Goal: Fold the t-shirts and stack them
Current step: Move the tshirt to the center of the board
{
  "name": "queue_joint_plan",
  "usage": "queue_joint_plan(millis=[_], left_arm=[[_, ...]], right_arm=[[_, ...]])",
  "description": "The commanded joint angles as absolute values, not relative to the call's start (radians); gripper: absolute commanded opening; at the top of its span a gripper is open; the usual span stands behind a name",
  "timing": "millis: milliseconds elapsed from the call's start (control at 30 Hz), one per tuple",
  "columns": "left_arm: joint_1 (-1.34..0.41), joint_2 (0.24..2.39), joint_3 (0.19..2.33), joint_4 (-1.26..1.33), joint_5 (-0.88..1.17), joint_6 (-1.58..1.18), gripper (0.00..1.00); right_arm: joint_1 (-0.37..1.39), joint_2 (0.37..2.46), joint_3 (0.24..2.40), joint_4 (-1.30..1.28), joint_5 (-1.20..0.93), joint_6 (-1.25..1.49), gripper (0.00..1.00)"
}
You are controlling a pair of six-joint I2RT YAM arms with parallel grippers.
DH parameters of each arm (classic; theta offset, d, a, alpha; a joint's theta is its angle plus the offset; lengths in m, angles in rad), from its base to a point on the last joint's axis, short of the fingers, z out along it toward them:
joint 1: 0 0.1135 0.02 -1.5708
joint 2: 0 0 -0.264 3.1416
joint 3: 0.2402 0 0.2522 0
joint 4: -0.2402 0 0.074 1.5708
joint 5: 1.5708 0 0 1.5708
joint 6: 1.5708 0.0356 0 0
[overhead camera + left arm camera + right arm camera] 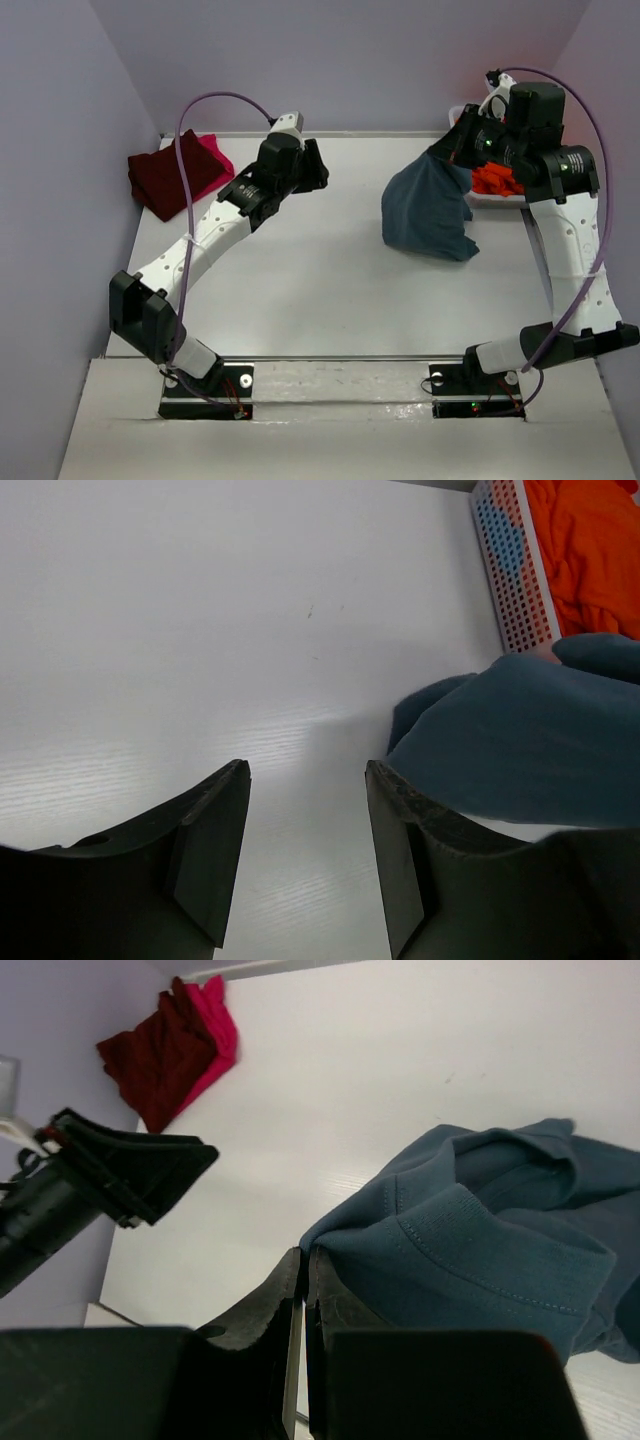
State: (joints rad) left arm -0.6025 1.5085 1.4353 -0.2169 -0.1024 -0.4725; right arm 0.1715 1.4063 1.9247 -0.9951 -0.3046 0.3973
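White tabletop point(320, 300) runs between lilac walls, with two arms bolted at its near edge. Counted up: two grippers, four shirts, one tub. Left gripper point(305, 772) hovers over bare table, fingers parted a moderate way with nothing between them; the blue shirt point(530, 750) sits just off its right-hand finger, apart from it. Right gripper point(303, 1257) has its fingers pinched together on that blue shirt's edge, right beside a stitched hem. From the pinch the shirt hangs in a bunch, long axis running from those fingers toward the near edge, lower end reaching the table. Just behind the right fingers stands the tub point(508, 580), holding one orange shirt point(590, 550). Well apart from the left fingers, in the far left corner, a maroon shirt point(165, 178) lies partly over a pink shirt point(212, 150)
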Motion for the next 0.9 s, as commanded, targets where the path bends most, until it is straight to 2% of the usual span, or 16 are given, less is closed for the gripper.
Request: queue_joint_plan(millis=[0,300,567,867], left_arm=[[-0.606,1.419,1.382,-0.146,-0.152,-0.472,0.61],[-0.663,1.335,1.316,-0.111,-0.245,-0.474,0.6],[-0.819,1.207,1.356,-0.083,-0.538,-0.385,0.6],[-0.896,1.17,1.37,-0.072,-0.672,-0.351,0.6]], right_arm=[[0.225,1.373,2.014,-0.859,-0.385,0.394,0.07],[0.244,1.304,2.099,-0.738,-0.42,0.39,0.07],[0.244,1.232,2.129,-0.638,-0.416,0.402,0.07],[0.244,1.241,2.172,-0.632,-0.404,0.408,0.07]])
